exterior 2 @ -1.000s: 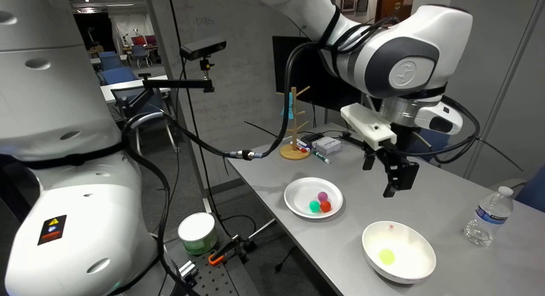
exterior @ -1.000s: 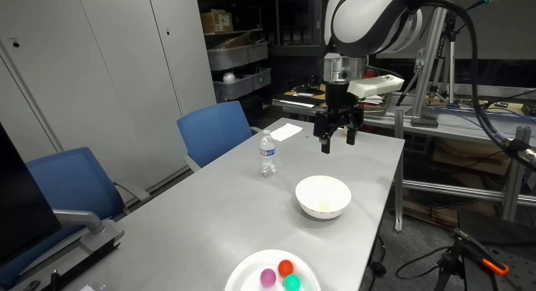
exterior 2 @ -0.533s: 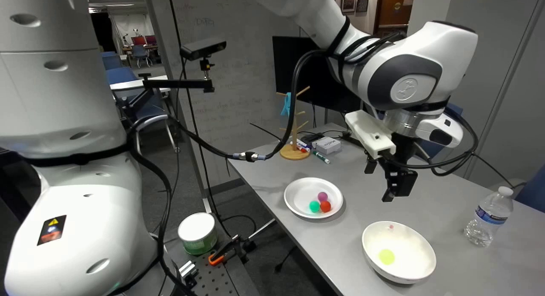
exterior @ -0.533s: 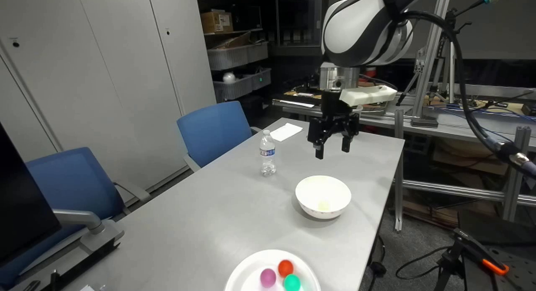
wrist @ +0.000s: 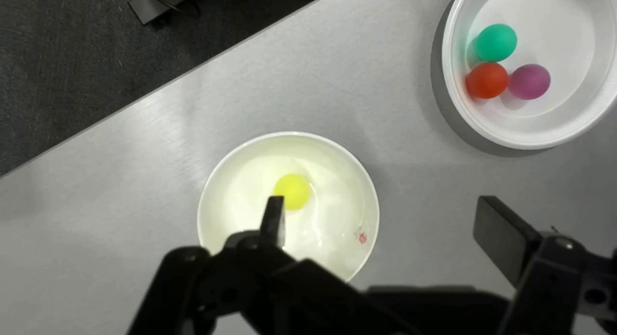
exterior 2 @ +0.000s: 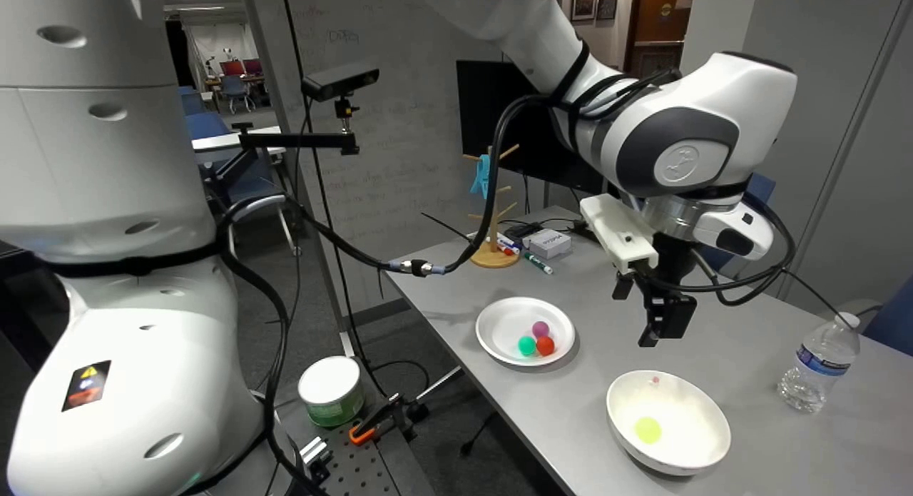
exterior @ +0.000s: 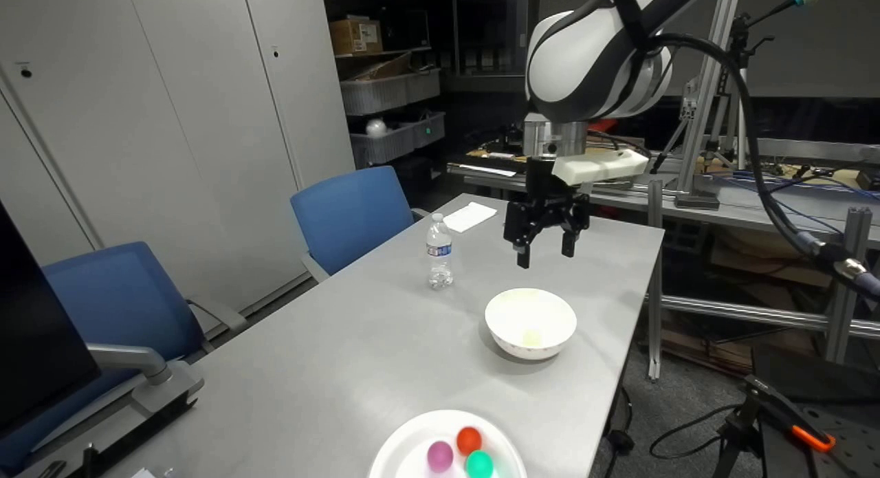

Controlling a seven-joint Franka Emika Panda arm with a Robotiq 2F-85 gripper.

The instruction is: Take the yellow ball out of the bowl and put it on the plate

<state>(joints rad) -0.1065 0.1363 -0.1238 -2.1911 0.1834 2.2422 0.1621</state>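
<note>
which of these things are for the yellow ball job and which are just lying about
For the job:
small yellow ball
deep round white bowl
shallow round white plate

Just lying about:
clear plastic bottle
red ball
purple ball
teal ball
wooden peg stand

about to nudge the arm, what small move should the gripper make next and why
Probably shift the open gripper toward the wrist view's left before lowering, to bring the yellow ball between its fingers: in that view, one finger overlaps the ball's edge while the other appears outside the bowl.
</note>
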